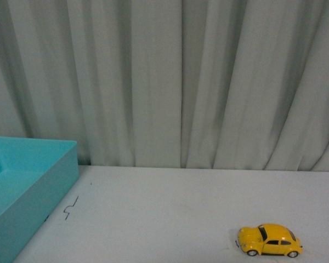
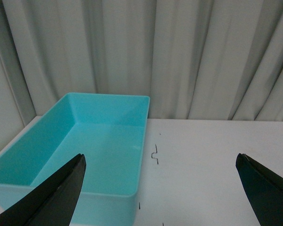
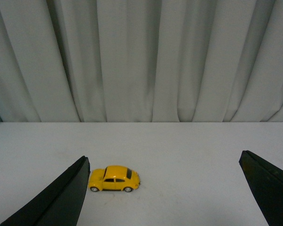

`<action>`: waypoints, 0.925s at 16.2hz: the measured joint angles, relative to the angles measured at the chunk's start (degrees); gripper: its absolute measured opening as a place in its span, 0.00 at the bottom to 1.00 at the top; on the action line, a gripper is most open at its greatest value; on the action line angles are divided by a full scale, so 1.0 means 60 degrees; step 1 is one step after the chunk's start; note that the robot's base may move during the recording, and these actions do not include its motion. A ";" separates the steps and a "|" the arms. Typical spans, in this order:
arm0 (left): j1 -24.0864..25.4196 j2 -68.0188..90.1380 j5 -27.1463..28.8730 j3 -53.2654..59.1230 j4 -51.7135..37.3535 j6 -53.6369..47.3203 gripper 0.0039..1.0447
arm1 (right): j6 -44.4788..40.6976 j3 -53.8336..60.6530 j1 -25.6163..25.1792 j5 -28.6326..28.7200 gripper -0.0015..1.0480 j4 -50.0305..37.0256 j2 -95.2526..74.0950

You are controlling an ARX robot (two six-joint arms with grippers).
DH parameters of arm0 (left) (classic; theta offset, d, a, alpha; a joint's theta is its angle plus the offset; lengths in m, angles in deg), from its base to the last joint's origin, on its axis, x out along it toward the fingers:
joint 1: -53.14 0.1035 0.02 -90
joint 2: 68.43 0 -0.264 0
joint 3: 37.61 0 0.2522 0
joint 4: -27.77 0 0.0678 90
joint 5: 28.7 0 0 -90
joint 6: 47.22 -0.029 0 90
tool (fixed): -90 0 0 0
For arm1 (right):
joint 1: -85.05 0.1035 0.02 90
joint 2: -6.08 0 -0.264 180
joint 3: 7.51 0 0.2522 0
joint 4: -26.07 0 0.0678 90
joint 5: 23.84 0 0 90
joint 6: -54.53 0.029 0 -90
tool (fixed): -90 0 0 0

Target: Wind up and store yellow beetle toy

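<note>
The yellow beetle toy (image 1: 269, 240) stands on its wheels on the white table (image 1: 181, 213), near the front right, its side toward the camera. In the right wrist view the yellow beetle toy (image 3: 114, 179) sits ahead of my right gripper (image 3: 164, 160), close to one black finger (image 3: 66, 197). That gripper is open and empty. My left gripper (image 2: 160, 157) is open too, with nothing between its fingers (image 2: 56, 197), hovering over the table beside the turquoise bin (image 2: 94, 141). Neither arm shows in the front view.
The open turquoise bin (image 1: 22, 186) stands at the table's left edge and holds nothing visible. Small dark marks (image 1: 70, 208) lie on the table beside it. A grey-white curtain (image 1: 181, 82) hangs behind the table's far edge.
</note>
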 joint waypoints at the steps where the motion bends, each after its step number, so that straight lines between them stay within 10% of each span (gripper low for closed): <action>1: 0.0000 0.0000 -0.0004 0.0000 0.0000 0.0000 0.94 | 0.0000 0.0000 0.0000 0.0000 0.94 -0.0015 0.0000; 15: 0.0000 0.0000 -0.0004 0.0000 0.0004 0.0000 0.94 | 0.0029 -0.0004 -0.0015 0.0062 0.94 0.0076 -0.0011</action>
